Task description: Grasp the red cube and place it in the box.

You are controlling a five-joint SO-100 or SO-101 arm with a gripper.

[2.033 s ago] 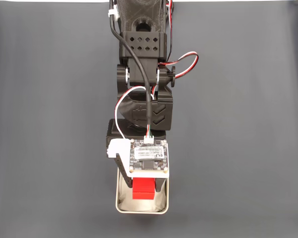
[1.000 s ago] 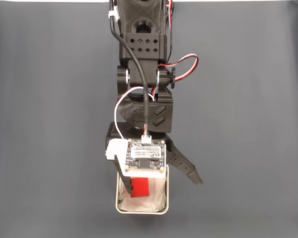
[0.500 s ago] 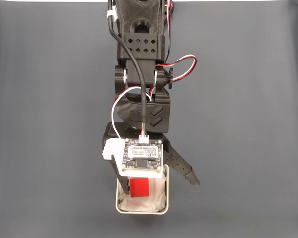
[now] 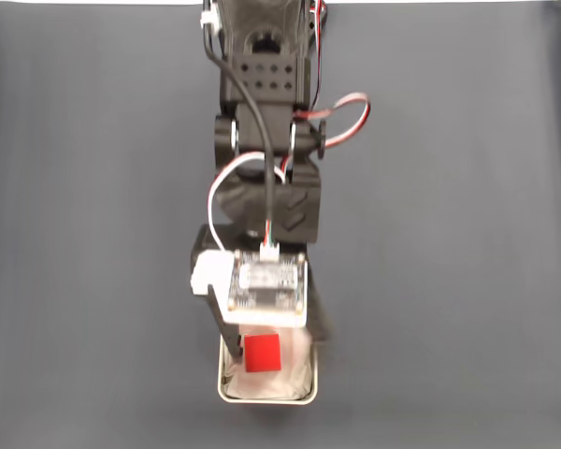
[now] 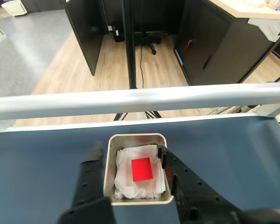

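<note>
The red cube (image 4: 262, 354) lies on the white wrinkled lining inside the box (image 4: 266, 400), near the bottom edge of the fixed view. In the wrist view the red cube (image 5: 142, 169) sits flat near the middle of the box (image 5: 136, 137), touching neither finger. My gripper (image 4: 272, 335) hovers over the box's near end, open and holding nothing. In the wrist view the gripper (image 5: 129, 149) has one black finger (image 5: 90, 173) outside the box's left wall and the other on its right. The wrist camera board leaves the fingertips in sight in the fixed view.
A dark grey mat (image 4: 467, 281) covers the table around the box. In the wrist view a white rail (image 5: 140, 99) runs along the table's far edge just past the box, with office floor and desks beyond. Red, white and black cables (image 4: 341, 110) loop beside the arm.
The gripper opened and let go of the cube, which now rests in the box. Since then the arm has drawn back slightly, and the wide-swung right finger has come back in.
</note>
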